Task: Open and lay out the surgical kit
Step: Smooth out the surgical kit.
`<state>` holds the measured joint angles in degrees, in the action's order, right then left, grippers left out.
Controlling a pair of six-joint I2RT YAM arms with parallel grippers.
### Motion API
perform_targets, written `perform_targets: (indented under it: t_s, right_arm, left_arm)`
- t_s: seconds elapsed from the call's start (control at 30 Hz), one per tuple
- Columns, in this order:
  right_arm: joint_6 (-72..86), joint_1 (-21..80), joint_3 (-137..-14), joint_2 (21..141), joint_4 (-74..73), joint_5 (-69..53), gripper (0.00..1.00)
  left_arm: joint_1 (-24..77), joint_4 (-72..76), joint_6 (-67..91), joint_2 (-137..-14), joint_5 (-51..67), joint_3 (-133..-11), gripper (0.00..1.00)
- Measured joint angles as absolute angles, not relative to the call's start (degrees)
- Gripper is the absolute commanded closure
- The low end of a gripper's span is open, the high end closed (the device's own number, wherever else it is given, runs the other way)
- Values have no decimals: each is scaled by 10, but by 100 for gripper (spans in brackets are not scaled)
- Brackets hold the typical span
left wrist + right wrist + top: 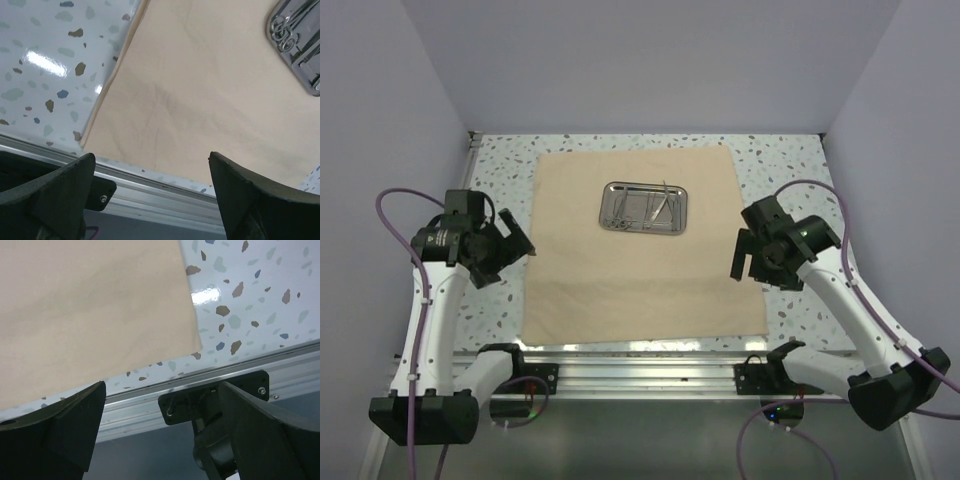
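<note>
Wrap spread flat, tray on it, both tools apart and empty.

The left tool [508,252] hangs just beside the left edge of the beige cloth wrap [640,275], fingers wide apart and holding nothing. The wrap lies unfolded on the speckled counter [500,170]. The steel tray [683,212] sits on the wrap's middle, toward the far side, with the thin steel instruments [655,206] inside it. The right tool [745,247] hangs at the wrap's right edge, fingers also spread, gripping nothing.
</note>
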<state>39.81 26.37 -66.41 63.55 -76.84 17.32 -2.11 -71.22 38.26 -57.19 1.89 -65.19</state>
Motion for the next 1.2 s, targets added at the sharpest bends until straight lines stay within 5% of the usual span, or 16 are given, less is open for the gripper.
perform_targets:
  t_s: [0.47,0.97,1.07,1.17,1.2]
  right_arm:
    - [342,94,-738,930,-558,62,2]
    - [303,22,-1026,1256,-477,66,7]
    - [297,17,-1073,1305,-473,69,23]
    - [291,18,-1104,1327,-485,76,42]
    - [290,17,-1108,1329,-488,78,51]
  left_arm:
    - [-21,-479,344,-881,-12,-697,5]
    - [-21,-317,305,-1176,-47,-853,34]
    - [-21,-304,303,-1202,-49,-882,50]
    - [-21,-295,302,-1219,-50,-899,82]
    - [-22,-293,301,-1222,-50,-903,100]
